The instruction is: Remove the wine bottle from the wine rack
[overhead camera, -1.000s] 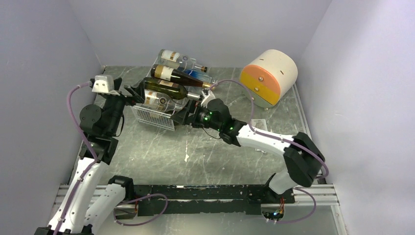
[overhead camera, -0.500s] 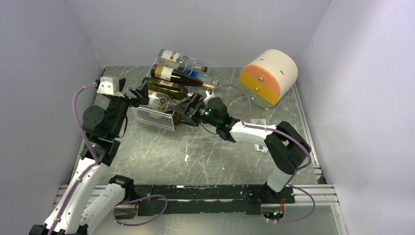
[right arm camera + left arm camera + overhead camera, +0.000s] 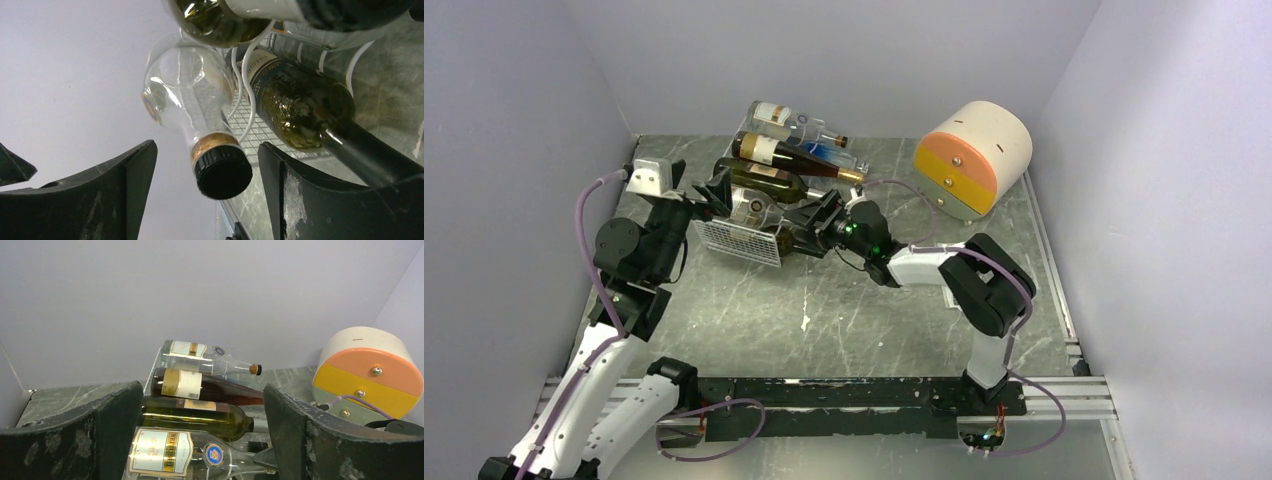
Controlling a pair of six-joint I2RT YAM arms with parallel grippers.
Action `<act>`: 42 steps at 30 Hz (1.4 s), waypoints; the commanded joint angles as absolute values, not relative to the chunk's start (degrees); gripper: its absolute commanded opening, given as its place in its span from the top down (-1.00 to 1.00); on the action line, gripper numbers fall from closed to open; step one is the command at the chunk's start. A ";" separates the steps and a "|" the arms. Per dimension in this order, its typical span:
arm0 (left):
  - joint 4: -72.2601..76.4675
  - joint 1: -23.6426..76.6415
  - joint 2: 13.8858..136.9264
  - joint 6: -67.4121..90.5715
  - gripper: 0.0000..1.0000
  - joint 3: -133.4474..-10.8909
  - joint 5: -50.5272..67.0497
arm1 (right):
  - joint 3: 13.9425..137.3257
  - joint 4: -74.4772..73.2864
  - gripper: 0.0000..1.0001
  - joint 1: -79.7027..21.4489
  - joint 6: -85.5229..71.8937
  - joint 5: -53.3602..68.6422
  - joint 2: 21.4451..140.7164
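The white wire wine rack [image 3: 737, 241] stands at the back left with several bottles lying in it. The lowest front one is a dark green bottle, under a clear wine bottle [image 3: 759, 207] with a white and gold label [image 3: 160, 452]. My right gripper [image 3: 810, 219] is open, and the clear bottle's black cap [image 3: 223, 173] sits between its fingers without touching them. My left gripper [image 3: 710, 195] is open at the rack's left end. In its wrist view the jaws [image 3: 201, 390] frame the bottles' label ends. A green bottle [image 3: 200, 415] and a brown bottle [image 3: 210, 386] lie above the clear one.
A cream drum with an orange and yellow face [image 3: 976, 155] stands at the back right. Another clear bottle [image 3: 792, 120] lies on top of the rack. The lavender walls close in on three sides. A dark bottle [image 3: 305, 107] lies beside the clear one's neck.
My right gripper has come down and turned at the rack, its open fingers now round the clear bottle's cap. My left gripper has barely moved, still close to the rack's left end.
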State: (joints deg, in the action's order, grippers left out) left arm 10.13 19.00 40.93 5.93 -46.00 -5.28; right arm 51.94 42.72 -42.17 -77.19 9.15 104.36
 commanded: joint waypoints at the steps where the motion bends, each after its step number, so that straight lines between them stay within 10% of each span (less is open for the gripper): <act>1: 12.75 20.09 40.70 4.92 -0.87 -45.75 -6.28 | 51.83 52.26 -0.53 -41.55 -79.44 11.23 107.57; 42: 12.91 20.83 41.60 4.44 -0.88 -45.70 -5.52 | 57.06 60.93 -0.03 -40.27 -81.66 13.49 118.09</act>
State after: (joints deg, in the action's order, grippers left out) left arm 10.15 20.10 41.69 5.28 -46.00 -5.41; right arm 56.25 59.75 -40.60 -82.08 13.19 116.73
